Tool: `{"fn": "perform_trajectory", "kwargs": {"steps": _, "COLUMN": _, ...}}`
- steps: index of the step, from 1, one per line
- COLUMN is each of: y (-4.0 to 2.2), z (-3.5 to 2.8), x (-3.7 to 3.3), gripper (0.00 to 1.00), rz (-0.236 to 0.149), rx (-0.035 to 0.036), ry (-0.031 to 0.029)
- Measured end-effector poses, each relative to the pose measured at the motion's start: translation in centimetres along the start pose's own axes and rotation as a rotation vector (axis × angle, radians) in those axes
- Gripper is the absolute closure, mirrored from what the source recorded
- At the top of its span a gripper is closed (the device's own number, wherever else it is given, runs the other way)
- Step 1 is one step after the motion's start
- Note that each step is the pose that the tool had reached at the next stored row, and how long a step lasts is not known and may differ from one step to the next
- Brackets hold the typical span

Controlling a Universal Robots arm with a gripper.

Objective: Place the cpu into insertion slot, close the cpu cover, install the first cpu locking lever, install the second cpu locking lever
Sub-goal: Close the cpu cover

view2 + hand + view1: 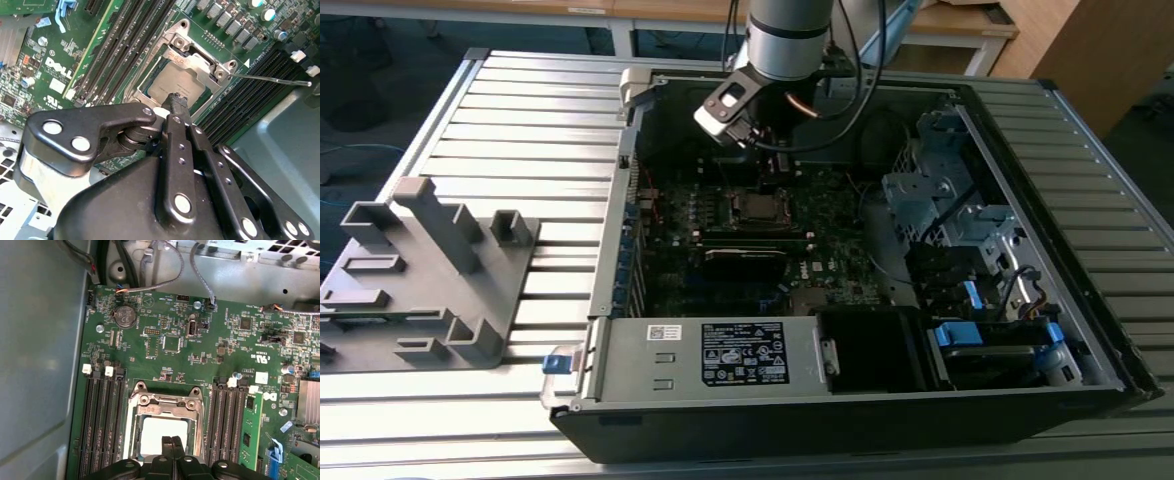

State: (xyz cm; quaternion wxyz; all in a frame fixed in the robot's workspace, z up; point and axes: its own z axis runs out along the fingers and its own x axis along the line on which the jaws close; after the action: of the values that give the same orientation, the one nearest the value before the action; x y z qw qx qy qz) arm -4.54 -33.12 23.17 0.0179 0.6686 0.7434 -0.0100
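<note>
The cpu (170,84) (159,434), a dull silver square, sits in its socket on the green motherboard (170,345); in the exterior view it lies mid-case (755,207). The cpu cover (199,61) (165,401), a silver frame, lies flat around it. A thin locking lever (275,79) sticks out sideways over the memory slots. My gripper (178,101) (172,441) hangs just above the cpu's near edge, fingers pressed together with nothing between them. In the exterior view the gripper (769,165) is just beyond the socket, towards the back of the case.
Black memory slots (102,425) flank the socket on both sides. The open computer case (607,290) lies on a slatted metal table, with a power supply (720,355) at its front and drive bays (947,210) on the exterior view's right. A grey fixture (434,270) stands outside the case.
</note>
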Motion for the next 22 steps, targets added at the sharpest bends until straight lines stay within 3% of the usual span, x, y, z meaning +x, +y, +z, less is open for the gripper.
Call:
{"fn": "perform_trajectory", "kwargs": {"steps": 4, "y": 0.0, "z": 0.0, "x": 0.0, "gripper": 0.9, "rz": -0.036, "rx": -0.0014, "ry": 0.0003}}
{"fn": "perform_trajectory", "kwargs": {"steps": 22, "y": 0.0, "z": 0.0, "x": 0.0, "gripper": 0.9, "rz": -0.055, "rx": -0.0022, "ry": 0.0005}}
